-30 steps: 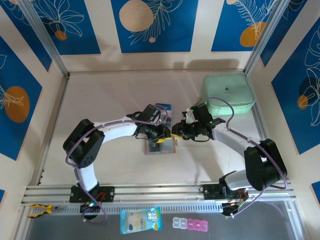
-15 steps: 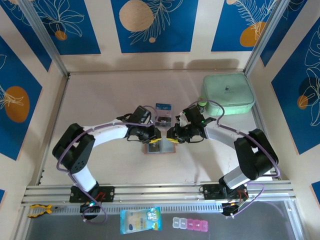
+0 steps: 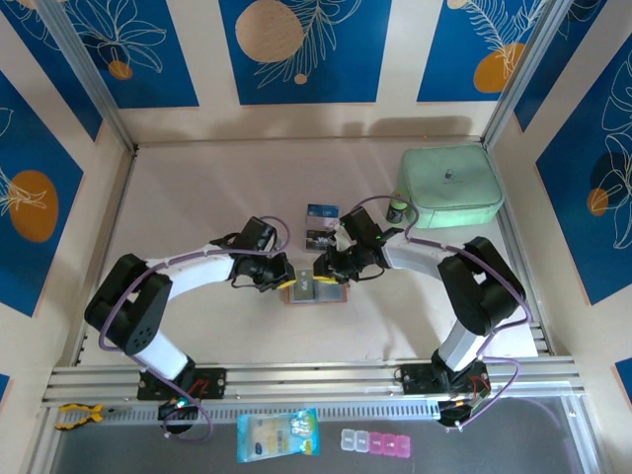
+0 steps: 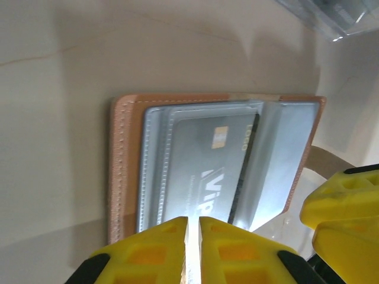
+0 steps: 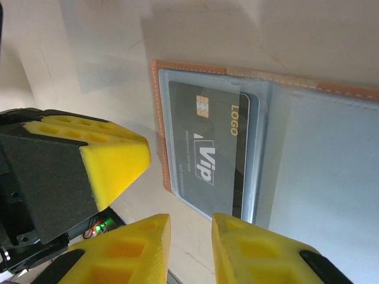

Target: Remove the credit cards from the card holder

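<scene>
Top view: the card holder (image 3: 318, 291) lay open on the table. The left gripper (image 3: 287, 278) sat at its left edge and the right gripper (image 3: 323, 267) at its far edge. We judged one arm to be steadying and one picking. Two credit cards (image 3: 321, 212) lay beyond it.

Left wrist view: the left fingers stood nearly together over the card holder's edge; we could not tell whether they pinched it. A grey card (image 4: 201, 171) remained in its sleeve.

Right wrist view: the right fingers stood slightly apart and empty, just beside that pocket.
</scene>
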Available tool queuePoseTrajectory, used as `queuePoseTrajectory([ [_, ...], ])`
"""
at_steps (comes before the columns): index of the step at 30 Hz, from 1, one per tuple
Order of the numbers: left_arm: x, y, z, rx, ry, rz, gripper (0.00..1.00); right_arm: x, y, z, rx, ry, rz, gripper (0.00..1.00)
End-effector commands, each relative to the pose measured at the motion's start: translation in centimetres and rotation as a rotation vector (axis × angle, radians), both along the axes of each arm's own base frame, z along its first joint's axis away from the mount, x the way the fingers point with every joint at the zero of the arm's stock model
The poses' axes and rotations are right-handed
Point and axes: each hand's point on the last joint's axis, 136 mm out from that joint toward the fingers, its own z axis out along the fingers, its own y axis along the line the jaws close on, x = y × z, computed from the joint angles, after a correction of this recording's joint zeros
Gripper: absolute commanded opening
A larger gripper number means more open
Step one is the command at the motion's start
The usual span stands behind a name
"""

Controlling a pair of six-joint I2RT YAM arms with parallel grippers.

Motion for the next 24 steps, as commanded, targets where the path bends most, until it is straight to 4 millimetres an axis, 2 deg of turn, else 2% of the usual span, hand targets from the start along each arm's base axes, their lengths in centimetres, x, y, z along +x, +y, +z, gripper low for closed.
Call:
queuePoseTrajectory([
  [1, -0.3, 1.0, -0.5, 0.021, 0.002, 0.000, 0.11, 0.3, 0.7, 0.2, 0.005, 0.010, 0.006, 0.26],
  [11, -0.4, 0.9, -1.7, 0.017, 0.025, -0.009, 0.07, 0.1, 0.9, -0.8, -0.020, 0.037, 0.013, 0.25],
  [24, -1.1, 1.5, -3.2, 0.042, 0.063, -0.012, 0.07, -0.1, 1.5, -1.4, -0.042, 0.041, 0.041, 0.25],
])
